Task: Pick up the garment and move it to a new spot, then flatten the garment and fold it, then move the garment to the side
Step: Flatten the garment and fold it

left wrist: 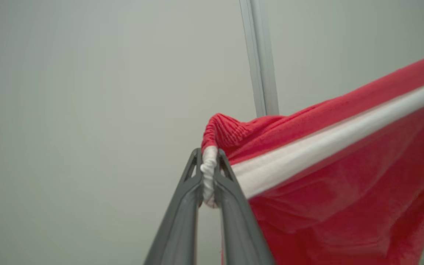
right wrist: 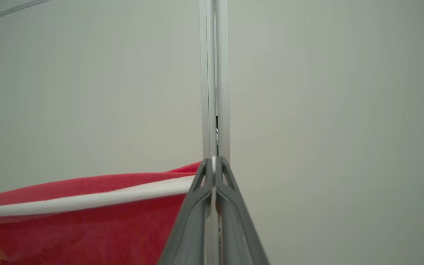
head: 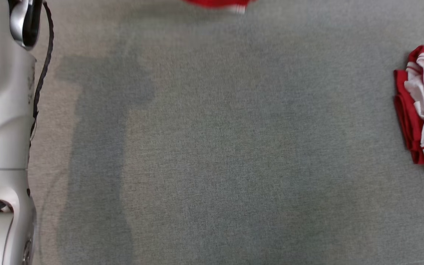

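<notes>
I hold a red garment [left wrist: 344, 191] with a white band stretched between both grippers, lifted in the air in front of a pale wall. My left gripper [left wrist: 209, 165] is shut on one bunched white-edged corner of it. My right gripper [right wrist: 214, 165] is shut on the other end, where the white band of the garment [right wrist: 87, 206] runs into its fingertips. In the head view a bottom edge of the hanging garment [head: 219, 3] peeks in at the top middle, above the grey cloth table [head: 212, 147].
A second red and white garment [head: 423, 110] lies folded at the right edge of the table. My pale left arm [head: 2, 110] with a dark cable runs down the left side. A metal frame post [right wrist: 215, 73] stands on the wall ahead.
</notes>
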Tool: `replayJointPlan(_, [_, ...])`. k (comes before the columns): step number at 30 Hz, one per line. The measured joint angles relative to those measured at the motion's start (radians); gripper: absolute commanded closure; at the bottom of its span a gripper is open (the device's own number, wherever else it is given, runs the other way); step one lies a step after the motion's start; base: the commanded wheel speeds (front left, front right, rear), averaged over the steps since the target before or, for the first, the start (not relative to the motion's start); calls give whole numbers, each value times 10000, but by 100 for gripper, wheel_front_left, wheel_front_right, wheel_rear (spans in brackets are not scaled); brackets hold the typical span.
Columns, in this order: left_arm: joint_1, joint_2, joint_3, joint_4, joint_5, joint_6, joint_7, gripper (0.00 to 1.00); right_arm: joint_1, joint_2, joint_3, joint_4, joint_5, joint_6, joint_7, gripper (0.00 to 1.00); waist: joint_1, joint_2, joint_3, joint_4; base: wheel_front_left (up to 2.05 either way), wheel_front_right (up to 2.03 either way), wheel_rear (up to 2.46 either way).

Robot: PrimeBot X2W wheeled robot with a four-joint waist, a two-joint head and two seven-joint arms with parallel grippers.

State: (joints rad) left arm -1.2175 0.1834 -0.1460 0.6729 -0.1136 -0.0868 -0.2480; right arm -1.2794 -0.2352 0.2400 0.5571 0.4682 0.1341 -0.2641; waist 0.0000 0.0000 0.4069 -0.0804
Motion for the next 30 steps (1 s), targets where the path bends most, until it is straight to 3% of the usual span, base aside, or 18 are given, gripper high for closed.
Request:
replayJointPlan(4, [97,-169,157,510,-219,25,-130,100,314,295,-236,-303,-136,0,0,100,0,0,403,-12,0,0,0])
replayJointPlan(8, [1902,-477,384,426,-516,-15,-134,100,2161,397,113,-616,196,-4,-2,100,0,0,114,-5,0,0,0])
replayJointPlan(19, [7282,-1298,731,466,-965,-161,-134,100,7367,176,1139,-1103,1402,-4,0,100,0,0,-1440,-19,0,0,0])
replayJointPlan(30, [10584,-1398,796,-148,-1862,-188,-136,100,10369,25,1858,-1262,1668,-4,0,100,0,0,-3295,-64,0,0,0])
